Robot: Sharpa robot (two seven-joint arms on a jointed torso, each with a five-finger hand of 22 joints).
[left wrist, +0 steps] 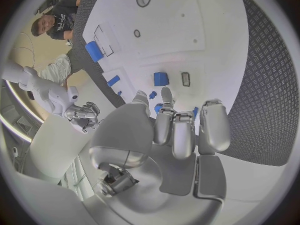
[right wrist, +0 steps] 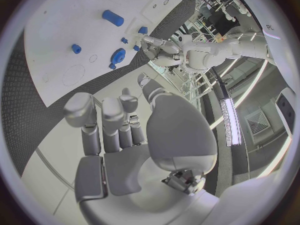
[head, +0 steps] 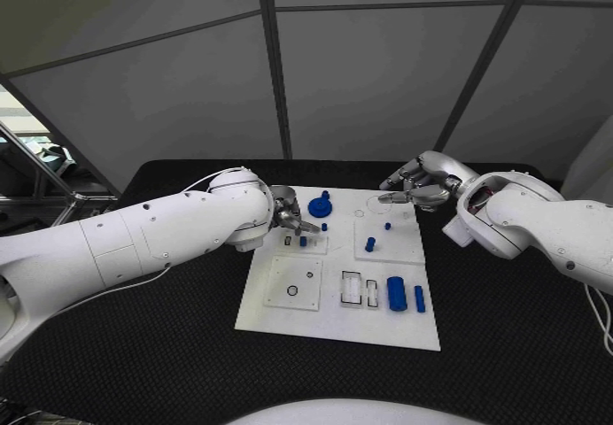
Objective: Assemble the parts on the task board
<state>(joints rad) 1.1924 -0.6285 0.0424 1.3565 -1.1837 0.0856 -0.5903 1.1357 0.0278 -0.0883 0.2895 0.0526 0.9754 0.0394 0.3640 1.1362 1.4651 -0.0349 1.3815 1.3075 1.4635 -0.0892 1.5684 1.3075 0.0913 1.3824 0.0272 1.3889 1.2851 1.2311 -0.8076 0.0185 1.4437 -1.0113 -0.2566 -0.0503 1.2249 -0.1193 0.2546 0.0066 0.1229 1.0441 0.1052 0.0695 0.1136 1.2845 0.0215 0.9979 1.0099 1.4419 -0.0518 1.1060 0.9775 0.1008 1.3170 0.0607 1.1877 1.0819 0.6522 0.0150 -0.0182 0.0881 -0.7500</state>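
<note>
The white task board (head: pixel 335 323) lies mid-table. A round blue gear-like part (head: pixel 320 207) stands at its far edge, with small blue pegs (head: pixel 369 244) beside it. A blue cylinder (head: pixel 396 293) and a thin blue bar (head: pixel 419 298) lie at the near right. My left hand (head: pixel 291 221) hovers over the board's far left, its fingers (left wrist: pixel 181 130) reaching toward a small blue block and holding nothing I can see. My right hand (head: pixel 415 188) hangs over the far right corner, its fingers (right wrist: pixel 103 115) loosely bent and nothing in them.
White inset plates with empty slots (head: pixel 355 288) and a round hole (head: pixel 292 290) cover the board's near half. Black textured table (head: pixel 153 345) surrounds the board. Grey panels stand behind the table.
</note>
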